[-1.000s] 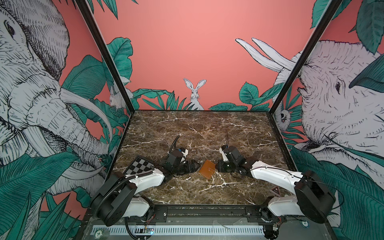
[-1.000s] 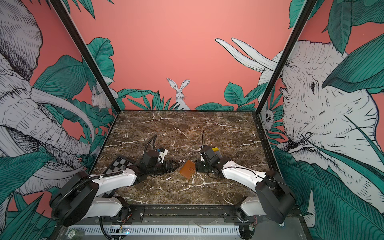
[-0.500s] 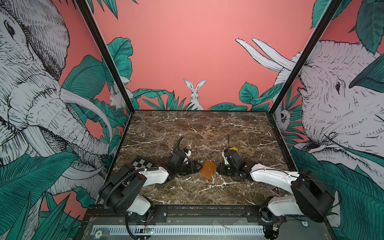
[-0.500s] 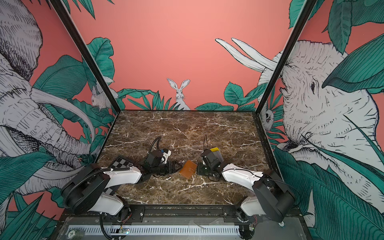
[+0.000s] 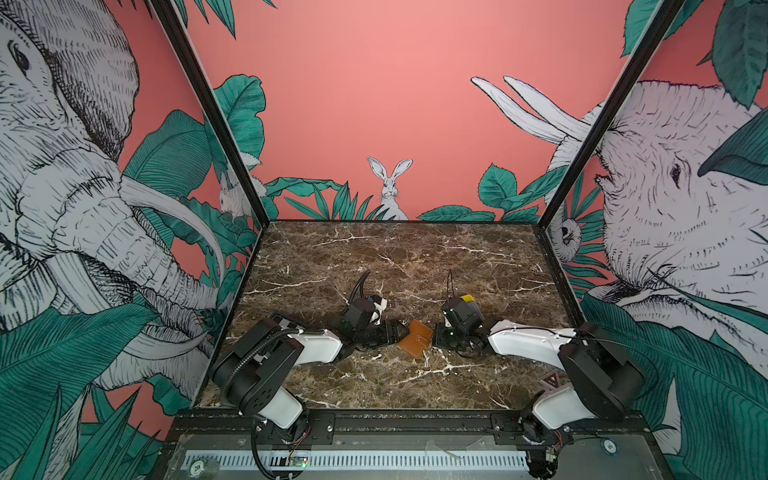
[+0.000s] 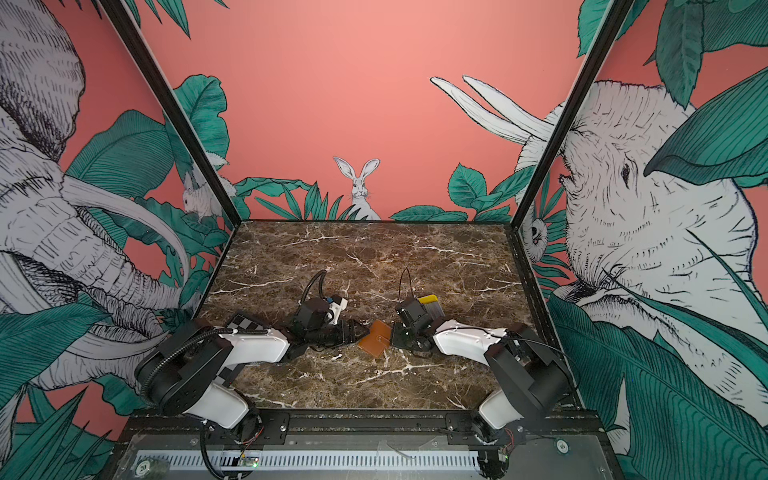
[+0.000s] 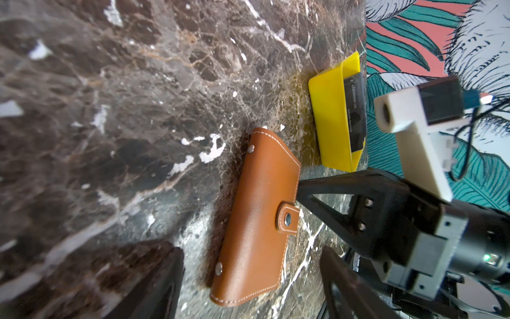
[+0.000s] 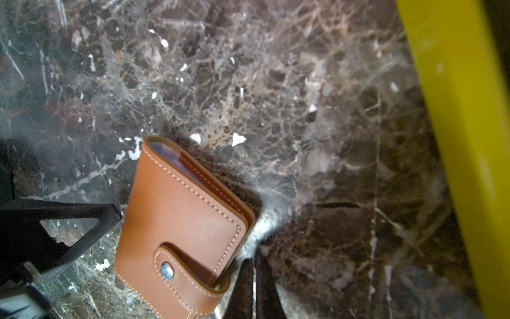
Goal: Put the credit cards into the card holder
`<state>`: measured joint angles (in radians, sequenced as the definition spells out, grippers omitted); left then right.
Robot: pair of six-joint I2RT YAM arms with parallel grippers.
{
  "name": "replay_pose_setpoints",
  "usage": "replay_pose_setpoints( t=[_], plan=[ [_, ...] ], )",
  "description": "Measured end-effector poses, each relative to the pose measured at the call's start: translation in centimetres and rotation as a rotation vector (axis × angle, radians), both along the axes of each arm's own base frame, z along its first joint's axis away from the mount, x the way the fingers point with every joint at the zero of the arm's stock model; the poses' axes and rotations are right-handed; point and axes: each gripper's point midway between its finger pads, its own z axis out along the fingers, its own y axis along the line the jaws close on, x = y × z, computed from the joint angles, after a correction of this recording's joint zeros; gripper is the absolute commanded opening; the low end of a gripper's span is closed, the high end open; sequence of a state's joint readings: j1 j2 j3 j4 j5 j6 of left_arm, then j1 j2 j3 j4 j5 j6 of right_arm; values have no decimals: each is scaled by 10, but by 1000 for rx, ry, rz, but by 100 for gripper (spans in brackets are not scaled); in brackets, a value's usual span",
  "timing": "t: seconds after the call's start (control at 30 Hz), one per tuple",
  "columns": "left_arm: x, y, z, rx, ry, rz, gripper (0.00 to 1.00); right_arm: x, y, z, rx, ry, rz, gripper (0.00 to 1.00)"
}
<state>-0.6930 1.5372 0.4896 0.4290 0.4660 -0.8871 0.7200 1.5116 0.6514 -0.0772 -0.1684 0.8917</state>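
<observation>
Two grippers flank the card holder (image 5: 415, 343) in both top views: the left gripper (image 5: 398, 332) spread wide, the right gripper (image 5: 434, 338) pinched closed, neither holding anything, low over the marble table (image 5: 374, 266) inside mural walls (image 5: 374, 104). Left wrist view: the closed card holder lies between the spread fingers (image 7: 154, 281); far right, credit cards (image 7: 356, 110) sit in a yellow tray (image 7: 328, 110). Right wrist view: closed fingertips (image 8: 245, 284) sit just beside its snap tab (image 8: 176, 265) edge.

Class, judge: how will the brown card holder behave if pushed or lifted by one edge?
The card holder lies flat on glossy marble, so it probably slides, not tips. Its tab looks snapped, so it should stay shut; leather may flex.
</observation>
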Motion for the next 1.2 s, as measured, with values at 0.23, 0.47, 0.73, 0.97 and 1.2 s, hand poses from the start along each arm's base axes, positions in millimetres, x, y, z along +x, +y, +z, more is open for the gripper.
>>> replay_pose_setpoints(
  t=[0.23, 0.47, 0.73, 0.97, 1.2],
  plan=[
    [0, 1, -1, 7, -4, 1, 78, 6, 5, 5, 9, -10, 1, 6],
    [5, 3, -1, 17, -9, 32, 80, 6, 10, 2, 11, 5, 19, 6],
    [1, -2, 0, 43, -3, 34, 81, 6, 13, 4, 2, -5, 65, 6],
    [6, -18, -1, 17, 25, 9, 71, 8, 18, 3, 5, 1, 95, 6],
    [2, -30, -5, -27, 67, -28, 62, 16, 23, 1, -5, 0, 91, 6]
  ],
)
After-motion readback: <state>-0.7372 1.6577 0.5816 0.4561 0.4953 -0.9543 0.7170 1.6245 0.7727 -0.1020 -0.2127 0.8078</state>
